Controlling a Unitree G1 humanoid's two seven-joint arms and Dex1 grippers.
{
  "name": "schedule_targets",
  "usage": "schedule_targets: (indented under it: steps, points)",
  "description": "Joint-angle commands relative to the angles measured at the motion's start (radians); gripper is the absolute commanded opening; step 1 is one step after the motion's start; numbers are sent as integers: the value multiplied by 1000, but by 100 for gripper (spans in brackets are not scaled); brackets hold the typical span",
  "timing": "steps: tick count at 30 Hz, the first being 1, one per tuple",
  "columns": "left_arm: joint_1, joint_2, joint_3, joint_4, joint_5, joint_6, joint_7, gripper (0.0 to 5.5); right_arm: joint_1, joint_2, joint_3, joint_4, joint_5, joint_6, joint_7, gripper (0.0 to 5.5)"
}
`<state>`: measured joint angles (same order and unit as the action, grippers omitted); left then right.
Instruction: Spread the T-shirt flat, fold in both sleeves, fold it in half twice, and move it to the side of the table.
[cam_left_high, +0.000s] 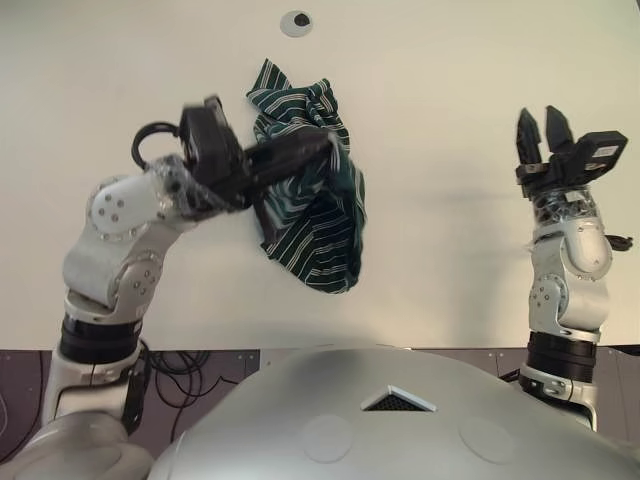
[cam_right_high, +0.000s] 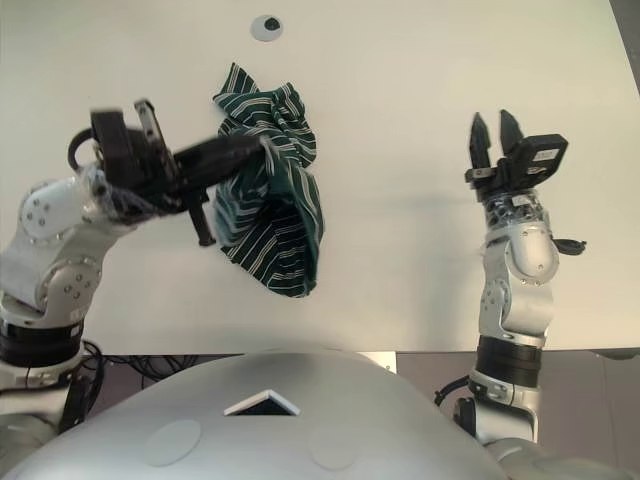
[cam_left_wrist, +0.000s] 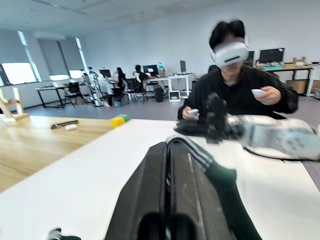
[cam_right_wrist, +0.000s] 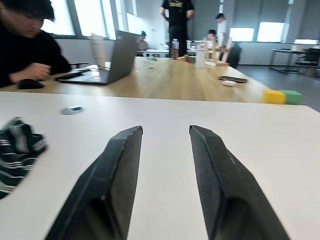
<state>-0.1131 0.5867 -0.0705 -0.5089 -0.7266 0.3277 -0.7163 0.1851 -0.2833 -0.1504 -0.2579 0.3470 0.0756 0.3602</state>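
Left gripper (cam_left_high: 327, 142), closed on the bunched T-shirt (cam_left_high: 322, 228) at one point, could lose it; right gripper (cam_left_high: 543, 128), at three o'clock, stands parted and empty.

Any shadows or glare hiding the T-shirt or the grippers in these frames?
Left eye view: even light, only a faint shadow beside the T-shirt on the table; the left gripper, shut on it, is evenly lit. Left wrist view: bright window far off, no glare on the cloth. Right wrist view: bright windows behind, open right gripper dark but its gap plain.
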Motion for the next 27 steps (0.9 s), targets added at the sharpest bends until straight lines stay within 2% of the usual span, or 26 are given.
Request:
schedule_targets:
  steps: [1,7,14,18,22,27]
  points:
    - [-157,-47,9,41,-6,114,104,0,54,3,63,-97,140,84,120,199]
    - [-321,-97,2,148,85,168,177,0,183,-28,122,-333,435,215,273,320]
    - [-418,-166,1,246,149,159,197,0,262,-1,279,-461,427,275,228,432]
    - [-458,-209,8,298,183,150,209,0,231,45,436,-400,210,252,112,490]
    - [-473,-239,-15,304,241,143,235,0,164,155,618,-294,-152,147,-112,490]
    - [-457,-300,-86,287,313,152,261,0,101,179,717,-185,-471,77,-280,490]
